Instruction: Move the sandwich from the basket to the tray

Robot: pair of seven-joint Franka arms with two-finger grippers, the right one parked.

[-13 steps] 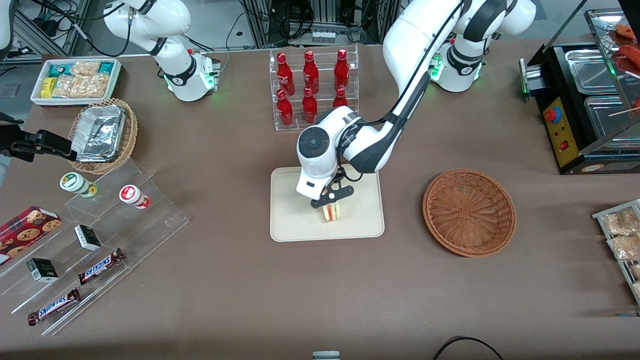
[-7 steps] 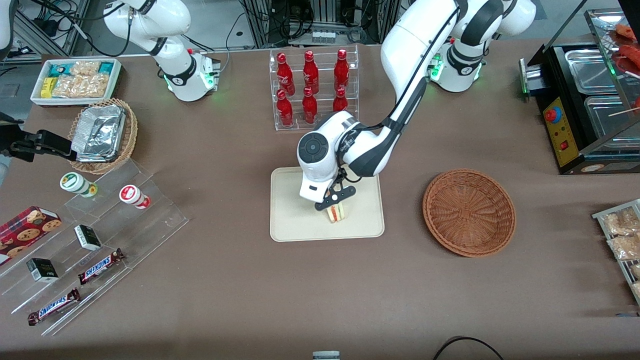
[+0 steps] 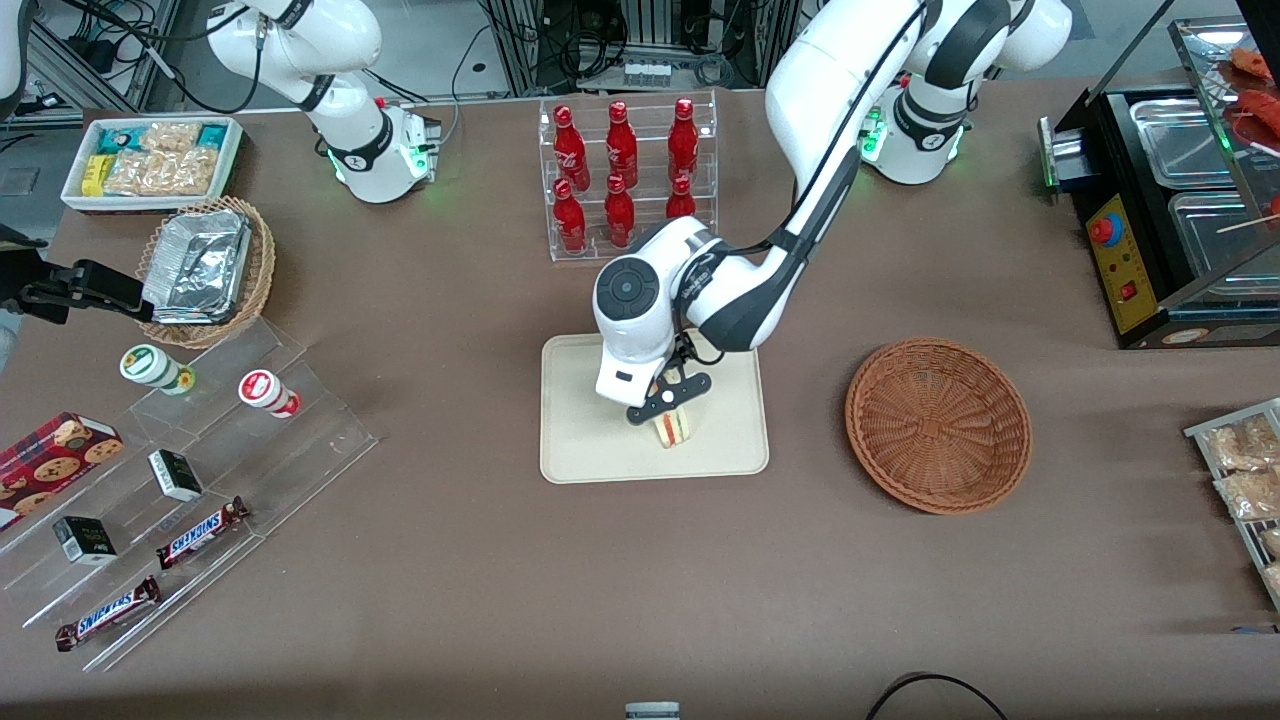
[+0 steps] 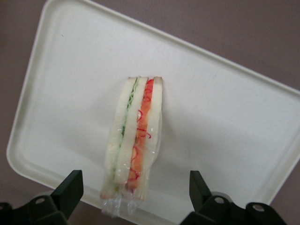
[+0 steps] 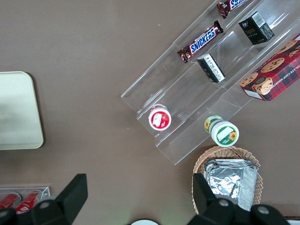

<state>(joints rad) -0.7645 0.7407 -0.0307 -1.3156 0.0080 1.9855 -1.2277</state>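
Change since earlier frames: sandwich (image 3: 672, 428) is being seen released and resting on the tray (image 3: 580, 440), where a second ago it was being held between the fingers; gripper (image 3: 668, 393) is being lifted slightly and shifted just off the wedge.
Gripper state: fingers (image 4: 70, 187) are being held spread wide, nothing between them; in the wrist view the sandwich (image 4: 133, 140) is lying apart from both tips.
Gripper place: being held well above the tray, over the sandwich, a little farther from the front camera than it.
Sandwich place: lying on the tray (image 4: 225, 122), at about the middle, filling edge facing up, clear wrap intact.
Basket: reddish-brown basket (image 3: 938, 424) is being left with nothing in it, well apart from the tray toward the working arm's end of the table.
Done: transfer is being judged complete; sandwich out of basket, on tray, released.
Left: only arm retreat is being judged as remaining; nothing more to carry is being shown.
Count, task things: one sandwich, one tray, one reddish-brown basket.
Count, rest: six red bottles (image 3: 620, 170) in the clear rack; two Snickers bars (image 3: 200, 532) on the acrylic steps; one tan basket of foil trays (image 3: 205, 270).
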